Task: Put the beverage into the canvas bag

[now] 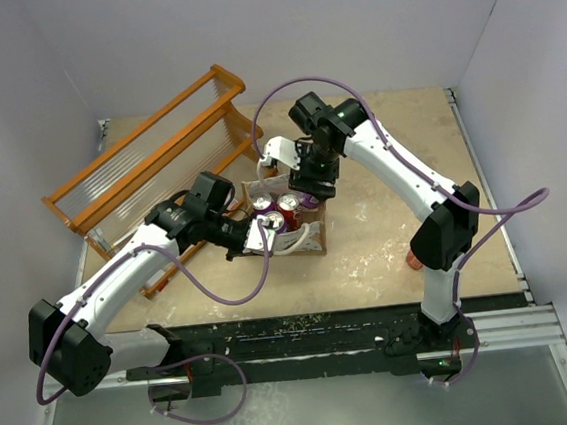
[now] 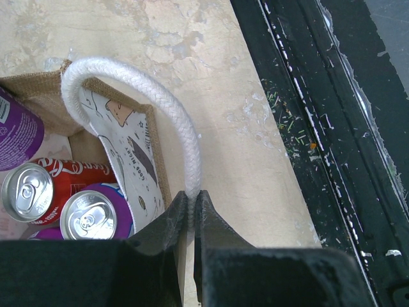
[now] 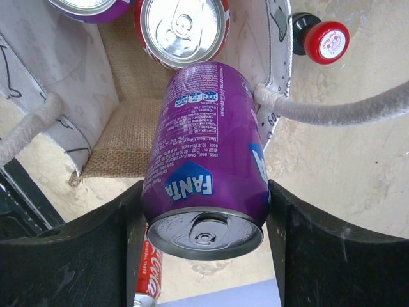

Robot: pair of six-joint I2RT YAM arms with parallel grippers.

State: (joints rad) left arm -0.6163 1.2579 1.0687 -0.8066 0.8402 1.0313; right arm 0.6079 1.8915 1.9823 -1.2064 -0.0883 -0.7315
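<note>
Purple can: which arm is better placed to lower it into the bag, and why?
Right. The right gripper is shut on the purple can, aimed into the open bag. The left gripper is shut on a rope handle, busy holding the bag.

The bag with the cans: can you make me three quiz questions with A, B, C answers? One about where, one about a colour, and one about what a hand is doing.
1. Where is the left hand?
A. on a can
B. on the white rope handle of the canvas bag
C. in the air, touching nothing

2. What colour is the can in the right hand?
A. green
B. yellow
C. purple

3. What is the right hand doing?
A. squeezing the can from both sides
B. open and empty
C. lying flat on the table

Answers: 1 B, it pinches the rope. 2 C, the label is purple. 3 A, the can is gripped on both sides.
</note>
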